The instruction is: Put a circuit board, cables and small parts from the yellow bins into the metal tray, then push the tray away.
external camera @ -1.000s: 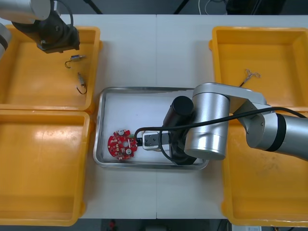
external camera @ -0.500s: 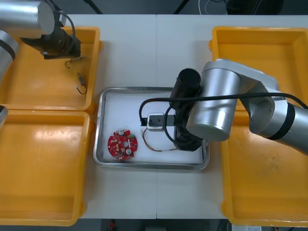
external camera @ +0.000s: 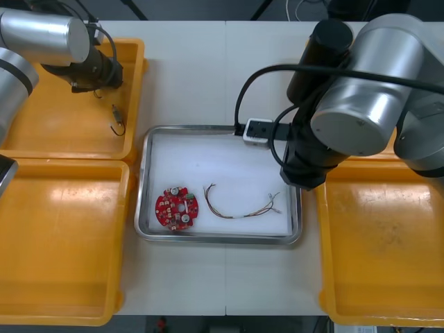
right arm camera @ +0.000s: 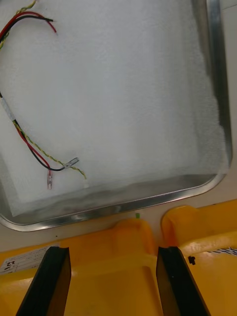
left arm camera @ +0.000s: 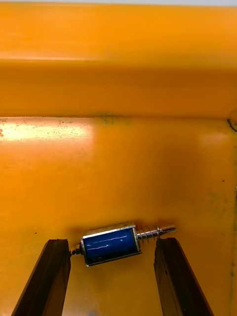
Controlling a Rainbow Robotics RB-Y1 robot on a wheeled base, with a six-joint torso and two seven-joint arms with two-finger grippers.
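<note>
Red circuit board [external camera: 176, 208] and red and yellow cable [external camera: 239, 216] lie in the metal tray [external camera: 215, 239]. The right hand [right arm camera: 112, 256], spread and empty, has lifted away to the tray's right edge. Farther off, the left hand [left arm camera: 111, 261], also spread, now straddles a small metal part [left arm camera: 109, 244] in a yellow bin [left arm camera: 118, 163].

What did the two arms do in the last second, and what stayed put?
The right end effector rose from a thin red and yellow cable in the shiny metal tray and drew back to the tray's right side, fingers open. The left end effector shifted over a small blue and silver metal part in the far left yellow bin, open around it. The round red circuit board stayed put.
</note>
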